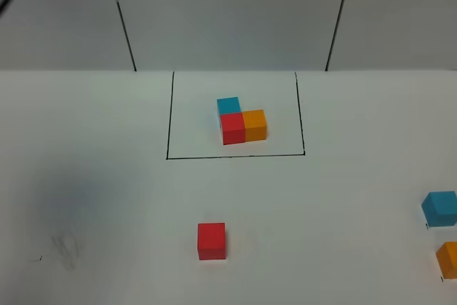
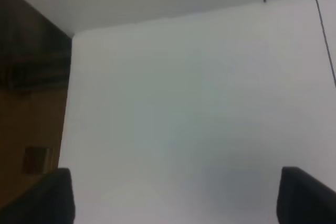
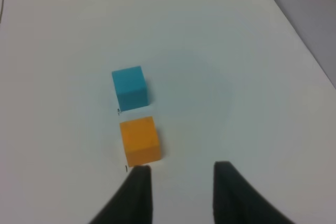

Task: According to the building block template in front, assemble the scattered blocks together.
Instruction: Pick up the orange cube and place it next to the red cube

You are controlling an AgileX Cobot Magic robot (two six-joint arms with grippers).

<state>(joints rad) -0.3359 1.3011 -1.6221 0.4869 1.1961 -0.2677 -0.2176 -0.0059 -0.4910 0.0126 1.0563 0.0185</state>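
The template (image 1: 241,126) sits far and centre on the table (image 1: 107,198), framed in black. The red cube (image 1: 211,241) lies near, centre. Orange (image 3: 139,141) and blue (image 3: 129,87) lie at the right edge, so my right arm is the nearer one. My right jaws are spread and empty, pitched down at the table. Orange sits just past one fingertip (image 3: 135,187), off the gap's line (blue just beyond it). My left jaws are spread wide, gripping nothing.

The high camera looks down on the table (image 1: 343,198); the right wrist camera, nearer, shares its four-o'clock blue cube (image 1: 440,208) and orange cube (image 1: 449,259).
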